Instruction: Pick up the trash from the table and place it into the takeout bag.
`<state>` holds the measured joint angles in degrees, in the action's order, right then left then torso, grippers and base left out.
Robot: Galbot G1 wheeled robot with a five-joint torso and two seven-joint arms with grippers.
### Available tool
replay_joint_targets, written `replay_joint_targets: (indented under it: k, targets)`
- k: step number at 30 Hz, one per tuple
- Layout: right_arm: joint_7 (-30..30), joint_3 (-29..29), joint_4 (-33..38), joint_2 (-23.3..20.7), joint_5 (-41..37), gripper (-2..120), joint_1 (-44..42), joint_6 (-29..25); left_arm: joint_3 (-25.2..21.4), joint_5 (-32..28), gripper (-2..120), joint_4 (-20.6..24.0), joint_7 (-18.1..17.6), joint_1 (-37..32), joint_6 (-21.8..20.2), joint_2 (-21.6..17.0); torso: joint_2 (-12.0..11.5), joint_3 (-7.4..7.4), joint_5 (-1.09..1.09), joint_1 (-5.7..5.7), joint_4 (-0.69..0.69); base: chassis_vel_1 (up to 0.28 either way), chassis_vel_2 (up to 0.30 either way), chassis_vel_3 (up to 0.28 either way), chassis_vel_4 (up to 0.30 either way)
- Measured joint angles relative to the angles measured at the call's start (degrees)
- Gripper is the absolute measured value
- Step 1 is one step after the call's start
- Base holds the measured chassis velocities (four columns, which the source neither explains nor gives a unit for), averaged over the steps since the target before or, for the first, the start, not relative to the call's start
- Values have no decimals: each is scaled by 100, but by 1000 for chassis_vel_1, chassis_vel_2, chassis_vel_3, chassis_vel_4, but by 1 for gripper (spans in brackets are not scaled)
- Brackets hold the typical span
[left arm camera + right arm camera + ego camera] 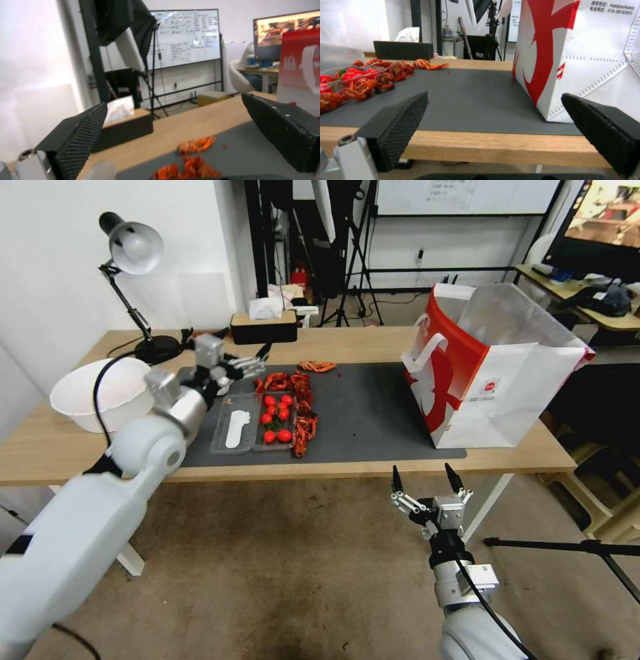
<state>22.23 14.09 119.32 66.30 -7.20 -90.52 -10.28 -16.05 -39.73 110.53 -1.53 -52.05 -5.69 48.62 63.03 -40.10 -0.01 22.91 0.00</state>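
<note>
Trash: red-orange crayfish shells strewn in a line down the dark grey mat, mid-left of the table; one separate clump at the mat's far edge. Just left of the shells, touching them, a clear plastic tray holding cherry tomatoes and a white piece. Takeout bag stands upright and open on the mat's right end, red panel facing left, well apart from the shells. Left gripper hangs over the mat's far-left corner, above the tray, jaws apart, nothing held. Right gripper sits a little above table height in front of the table's near edge, jaws wide apart, empty. Outward: white bowl at the left end, desk lamp far left, tissue box at the far edge.
</note>
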Motion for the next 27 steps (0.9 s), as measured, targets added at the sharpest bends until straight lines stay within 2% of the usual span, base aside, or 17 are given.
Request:
replay_joint_targets:
  k: [5,10,11,15,23,27]
  targets:
    - [0,-16,-29,-11,0,100,21,-7,-462,221,100,175,-2,-762,121,101,0,0,0,0,1,0,0,0,0]
    - [2,-76,-67,-15,2,100,47,-24,-1162,546,100,314,6,-1620,367,404,0,0,1,0,1,0,0,0,0]
    - [2,-76,-67,-15,2,100,47,-24,-1162,546,100,314,6,-1620,367,404,0,0,1,0,1,0,0,0,0]
    - [3,-111,-92,-15,9,100,59,-75,-1642,765,100,325,22,-2160,631,647,0,0,0,0,0,0,0,0,0]
    - [4,-124,-107,-4,14,100,60,-100,-2066,1054,100,257,26,-2737,953,1036,-1,0,1,0,0,0,0,0,0]
    - [15,-118,-116,-7,14,100,72,-107,-2283,1383,100,184,30,-3194,1226,1304,-1,0,0,0,2,0,0,0,0]
